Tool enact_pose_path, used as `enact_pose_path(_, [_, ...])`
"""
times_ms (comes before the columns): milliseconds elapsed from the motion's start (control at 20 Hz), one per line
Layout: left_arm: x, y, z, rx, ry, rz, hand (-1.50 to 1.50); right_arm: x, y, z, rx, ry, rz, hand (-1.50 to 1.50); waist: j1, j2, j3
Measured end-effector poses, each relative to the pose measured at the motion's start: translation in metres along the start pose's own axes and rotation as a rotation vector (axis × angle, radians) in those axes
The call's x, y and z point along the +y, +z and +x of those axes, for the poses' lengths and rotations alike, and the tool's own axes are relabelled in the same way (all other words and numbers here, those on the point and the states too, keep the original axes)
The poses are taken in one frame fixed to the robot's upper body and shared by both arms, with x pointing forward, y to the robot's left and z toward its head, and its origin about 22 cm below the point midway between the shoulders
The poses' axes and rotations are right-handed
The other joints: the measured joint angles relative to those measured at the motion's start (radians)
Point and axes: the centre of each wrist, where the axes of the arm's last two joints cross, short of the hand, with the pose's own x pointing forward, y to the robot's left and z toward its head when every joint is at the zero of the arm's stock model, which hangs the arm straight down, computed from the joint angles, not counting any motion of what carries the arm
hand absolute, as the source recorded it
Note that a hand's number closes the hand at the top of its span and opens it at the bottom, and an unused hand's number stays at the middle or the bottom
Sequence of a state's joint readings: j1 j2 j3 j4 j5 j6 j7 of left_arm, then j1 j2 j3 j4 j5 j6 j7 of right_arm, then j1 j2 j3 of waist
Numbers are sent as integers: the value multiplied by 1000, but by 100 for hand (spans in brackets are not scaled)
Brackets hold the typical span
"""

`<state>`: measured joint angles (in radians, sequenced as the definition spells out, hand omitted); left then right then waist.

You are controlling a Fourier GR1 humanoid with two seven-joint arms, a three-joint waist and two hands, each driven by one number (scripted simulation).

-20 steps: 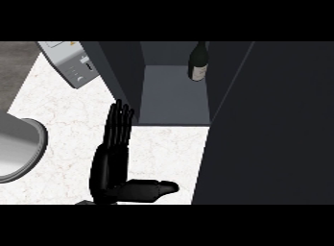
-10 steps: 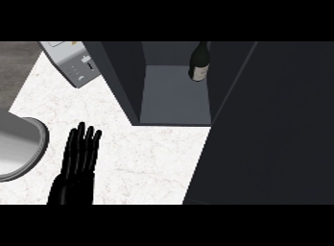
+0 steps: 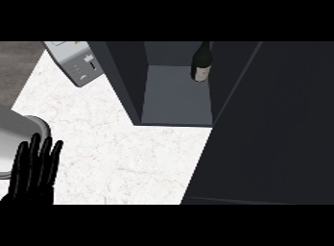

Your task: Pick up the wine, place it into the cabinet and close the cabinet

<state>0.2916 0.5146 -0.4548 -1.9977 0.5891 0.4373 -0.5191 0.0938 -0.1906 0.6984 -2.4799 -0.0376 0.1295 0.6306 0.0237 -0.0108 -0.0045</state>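
The dark wine bottle stands upright inside the open cabinet, at the back right of its grey floor. The cabinet's dark door fills the right of the head view, swung out over the counter. My left hand shows at the lower left, fingers straight and pointing up, holding nothing and well apart from the cabinet. No right hand shows anywhere.
A grey toaster sits at the back left of the white marble counter. A round metal pot or bowl stands at the left edge, just beside my left hand.
My left hand has drawn back from the cabinet's left wall, moving left and down toward the view's lower corner. The bottle stays put in the cabinet.
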Motion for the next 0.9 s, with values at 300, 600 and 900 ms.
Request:
enact_pose_path(300, [23,0,18,-7,5,7,-150,16,-27,6,-35,-42,24,150,10,1,-1])
enact_pose_path(600, [48,3,29,-8,15,-8,-150,27,-47,16,-76,-42,27,150,24,4,-1])
enact_pose_path(900, [72,0,39,-15,21,-33,-150,29,-82,28,-107,-45,36,150,38,8,-2])
